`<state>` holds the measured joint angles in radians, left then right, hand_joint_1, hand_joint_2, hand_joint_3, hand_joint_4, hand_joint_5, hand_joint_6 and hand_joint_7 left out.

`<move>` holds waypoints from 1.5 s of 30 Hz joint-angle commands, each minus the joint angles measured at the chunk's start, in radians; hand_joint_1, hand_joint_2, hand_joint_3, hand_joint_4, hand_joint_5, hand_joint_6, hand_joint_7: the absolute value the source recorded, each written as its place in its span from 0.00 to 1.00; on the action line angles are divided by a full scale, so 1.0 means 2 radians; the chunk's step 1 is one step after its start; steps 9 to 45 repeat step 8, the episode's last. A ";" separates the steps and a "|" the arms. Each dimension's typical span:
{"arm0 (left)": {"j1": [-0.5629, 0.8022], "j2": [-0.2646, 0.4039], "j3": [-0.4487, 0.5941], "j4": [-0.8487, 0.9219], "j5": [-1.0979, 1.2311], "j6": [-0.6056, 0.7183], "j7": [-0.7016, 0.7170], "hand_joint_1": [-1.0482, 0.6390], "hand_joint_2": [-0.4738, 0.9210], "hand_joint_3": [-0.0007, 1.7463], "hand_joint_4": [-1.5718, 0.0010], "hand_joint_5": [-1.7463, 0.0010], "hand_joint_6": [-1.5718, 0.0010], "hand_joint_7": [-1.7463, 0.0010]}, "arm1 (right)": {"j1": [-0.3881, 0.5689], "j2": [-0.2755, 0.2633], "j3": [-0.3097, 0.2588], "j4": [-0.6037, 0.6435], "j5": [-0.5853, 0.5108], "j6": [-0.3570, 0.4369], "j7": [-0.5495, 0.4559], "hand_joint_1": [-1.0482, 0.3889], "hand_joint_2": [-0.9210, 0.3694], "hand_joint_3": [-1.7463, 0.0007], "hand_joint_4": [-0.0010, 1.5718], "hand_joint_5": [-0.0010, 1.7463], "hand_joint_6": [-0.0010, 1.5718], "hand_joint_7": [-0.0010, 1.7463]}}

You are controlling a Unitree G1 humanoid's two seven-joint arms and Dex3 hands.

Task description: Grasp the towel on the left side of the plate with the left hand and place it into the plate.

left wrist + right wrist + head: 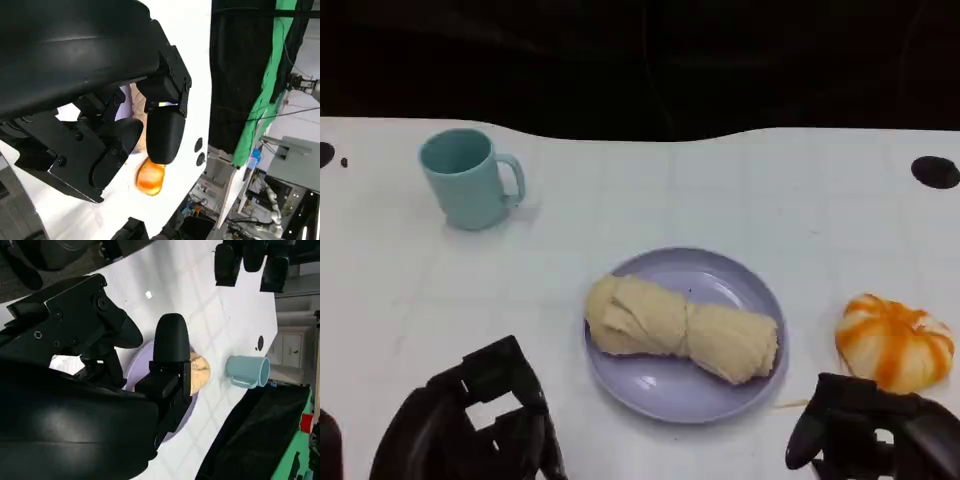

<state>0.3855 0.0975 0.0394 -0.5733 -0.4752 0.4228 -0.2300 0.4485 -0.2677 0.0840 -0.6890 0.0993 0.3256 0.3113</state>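
Cream towel (681, 329) lies in the purple plate (660, 392), just right of and beyond the left hand (470, 420), its long axis slanting from far-left to near-right. That hand holds nothing, fingers closed. A teal mug (470, 178) stands far ahead; an orange pumpkin (895, 341) sits beyond the empty right hand (875, 435).

Towel (682, 330) on plate (665, 395); mug (470, 178) far left behind; bun-like item, maybe bread (895, 340), right.
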 commanded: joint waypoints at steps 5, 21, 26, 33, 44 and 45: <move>0.003 0.003 -0.006 -0.004 0.003 -0.007 0.001 0.58 0.64 0.83 0.43 0.00 0.52 0.06 | 0.004 -0.001 -0.012 0.001 0.011 -0.011 -0.001 0.76 0.23 0.35 0.45 1.00 0.39 0.85; 0.002 0.003 -0.009 -0.004 0.007 -0.011 0.001 0.58 0.64 0.83 0.43 0.00 0.52 0.06 | 0.004 -0.003 -0.014 0.003 0.008 -0.020 0.000 0.76 0.23 0.35 0.46 1.00 0.38 0.86; 0.002 0.003 -0.009 -0.004 0.007 -0.011 0.001 0.58 0.64 0.83 0.43 0.00 0.52 0.06 | 0.004 -0.003 -0.014 0.003 0.008 -0.020 0.000 0.76 0.23 0.35 0.46 1.00 0.38 0.86; 0.002 0.003 -0.009 -0.004 0.007 -0.011 0.001 0.58 0.64 0.83 0.43 0.00 0.52 0.06 | 0.004 -0.003 -0.014 0.003 0.008 -0.020 0.000 0.76 0.23 0.35 0.46 1.00 0.38 0.86; 0.002 0.003 -0.009 -0.004 0.007 -0.011 0.001 0.58 0.64 0.83 0.43 0.00 0.52 0.06 | 0.004 -0.003 -0.014 0.003 0.008 -0.020 0.000 0.76 0.23 0.35 0.46 1.00 0.38 0.86; 0.002 0.003 -0.009 -0.004 0.007 -0.011 0.001 0.58 0.64 0.83 0.43 0.00 0.52 0.06 | 0.004 -0.003 -0.014 0.003 0.008 -0.020 0.000 0.76 0.23 0.35 0.46 1.00 0.38 0.86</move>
